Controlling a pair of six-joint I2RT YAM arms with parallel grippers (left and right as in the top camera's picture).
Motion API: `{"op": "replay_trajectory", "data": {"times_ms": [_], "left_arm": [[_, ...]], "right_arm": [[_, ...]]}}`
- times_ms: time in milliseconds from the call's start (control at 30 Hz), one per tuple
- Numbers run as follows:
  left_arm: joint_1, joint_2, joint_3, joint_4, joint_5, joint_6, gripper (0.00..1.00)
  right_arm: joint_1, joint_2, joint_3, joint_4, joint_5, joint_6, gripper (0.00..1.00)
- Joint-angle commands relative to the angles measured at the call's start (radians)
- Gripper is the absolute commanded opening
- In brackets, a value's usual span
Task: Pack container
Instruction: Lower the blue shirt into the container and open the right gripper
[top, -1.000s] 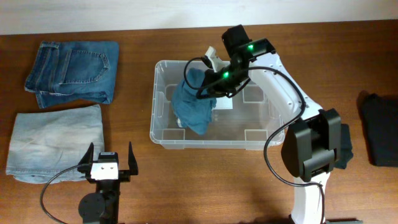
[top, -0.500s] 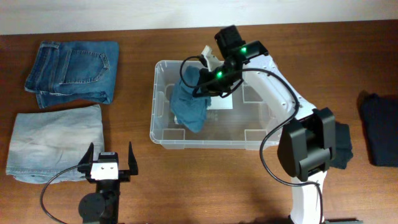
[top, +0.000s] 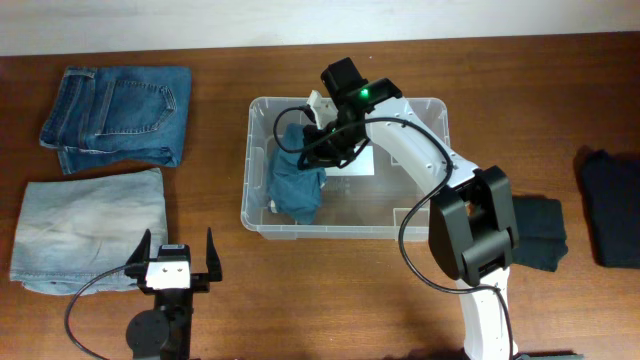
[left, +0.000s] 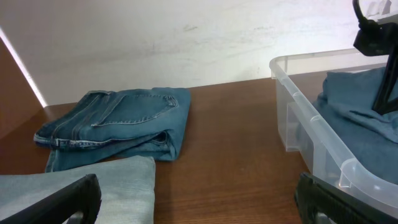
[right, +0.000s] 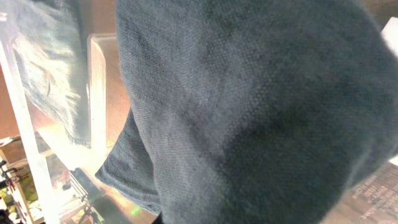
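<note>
The clear plastic container (top: 420, 226) stands in the middle of the table; its near rim (left: 323, 134) also shows in the left wrist view. A blue-teal cloth (top: 296, 185) droops into its left half, bunched against the left wall. My right gripper (top: 310, 132) reaches over the back rim and is shut on the top of that cloth. In the right wrist view the cloth (right: 261, 112) fills the frame and hides the fingers. My left gripper (top: 172, 252) rests open near the front edge, left of the container, with nothing between its fingers (left: 68, 202).
Folded dark blue jeans (top: 118, 115) lie at the back left, with folded pale jeans (top: 90, 228) in front of them. A dark teal folded cloth (top: 540, 235) sits beside the right arm's base. A black garment (top: 612, 205) lies at the far right.
My right arm has swung left across the container with the cloth, which now hangs lower and nearer the left wall. The left arm has not moved.
</note>
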Motion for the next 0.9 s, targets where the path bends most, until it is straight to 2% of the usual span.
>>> {"op": "replay_trajectory", "data": {"times_ms": [0,233,367,467,667,867], "left_arm": [[-0.003,-0.008,-0.006,-0.002,-0.004,0.013,1.00],[-0.003,-0.008,-0.006,-0.002,-0.004,0.013,0.99],[-0.003,-0.008,-0.006,-0.002,-0.004,0.013,1.00],[-0.003,-0.008,-0.006,-0.002,-0.004,0.013,0.99],[-0.003,-0.008,-0.006,-0.002,-0.004,0.013,0.99],[-0.003,-0.008,-0.006,-0.002,-0.004,0.013,0.99]], "right_arm": [[0.025,0.017,0.003,0.008,0.005,0.015,0.14],[0.038,0.056,0.003,0.004,0.016,0.016,0.20],[0.040,0.058,0.003,-0.024,0.137,0.010,0.35],[0.040,0.058,0.004,-0.058,0.208,-0.040,0.39],[0.047,0.057,0.004,-0.081,0.221,-0.141,0.49],[0.050,0.057,0.026,-0.124,0.313,-0.189,0.50]]}}
